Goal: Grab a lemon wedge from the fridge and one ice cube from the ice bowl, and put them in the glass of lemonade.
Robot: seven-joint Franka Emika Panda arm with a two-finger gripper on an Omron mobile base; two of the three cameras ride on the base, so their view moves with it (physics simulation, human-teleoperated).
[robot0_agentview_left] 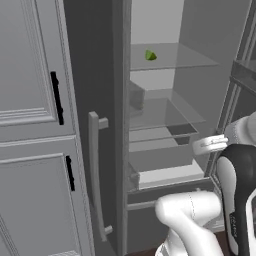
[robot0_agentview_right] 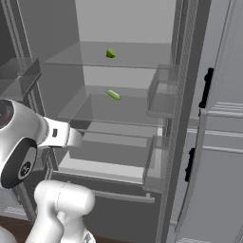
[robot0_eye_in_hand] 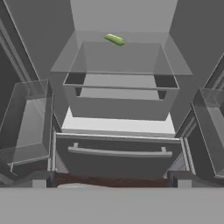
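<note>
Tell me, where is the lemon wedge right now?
The lemon wedge sits on the upper glass shelf inside the open fridge, toward the back.

fridge [robot0_agentview_right: 190, 71] matt dark grey, metal-like; shelves [robot0_eye_in_hand: 122, 57] clear glassy, smooth; door bins [robot0_eye_in_hand: 26, 118] translucent plastic; lemon wedge [robot0_agentview_right: 110, 52] matt yellow-green

The fridge [robot0_agentview_left: 150, 125] ran past the top and bottom edges in both base views. The wedge [robot0_agentview_right: 110, 52] was too small to show its shape clearly. The arm [robot0_agentview_left: 240, 200] was cut off at the frame edge.
</note>
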